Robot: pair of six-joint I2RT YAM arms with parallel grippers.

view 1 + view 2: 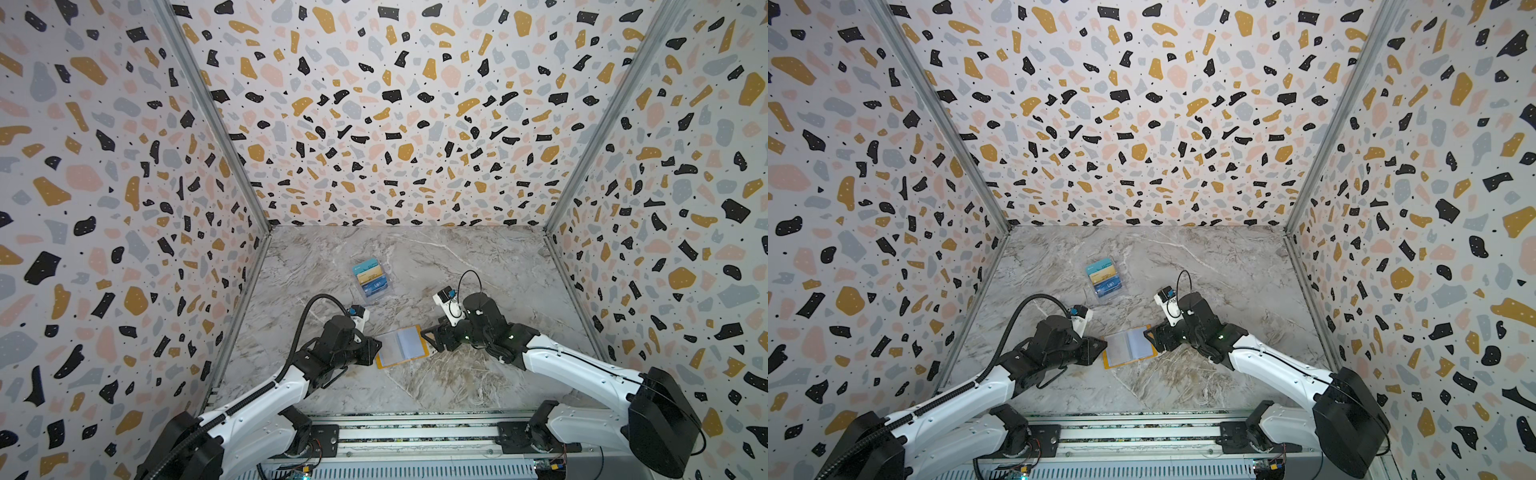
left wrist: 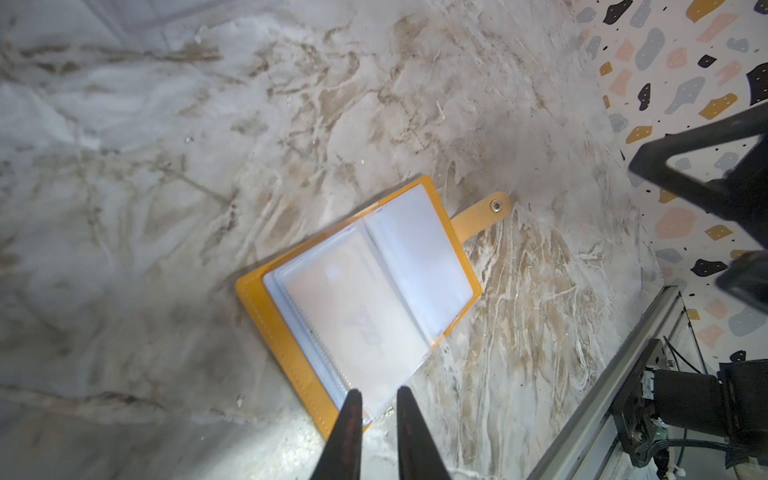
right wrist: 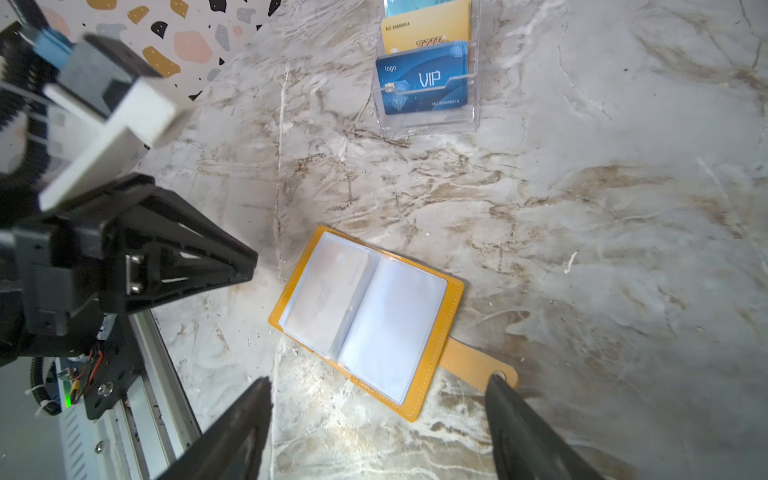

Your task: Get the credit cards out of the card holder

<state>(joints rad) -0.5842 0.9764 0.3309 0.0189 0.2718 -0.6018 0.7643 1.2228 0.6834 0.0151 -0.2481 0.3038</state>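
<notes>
Card holder [image 1: 402, 347] lies open on table [image 1: 478, 270] between both arms; left gripper [image 2: 377, 390] jaws nearly together at sleeve [image 2: 419, 253] edge, grip cannot be told; right gripper [image 3: 379, 379] spread wide by tab [image 3: 478, 365], likely to steady it; credit card [image 2: 349, 307] sits sleeved.

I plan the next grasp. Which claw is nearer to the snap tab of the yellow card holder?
Right. The right claw, wide open, has one fingertip at the snap tab. The left claw is at the card holder's opposite edge, over the clear sleeves.
</notes>
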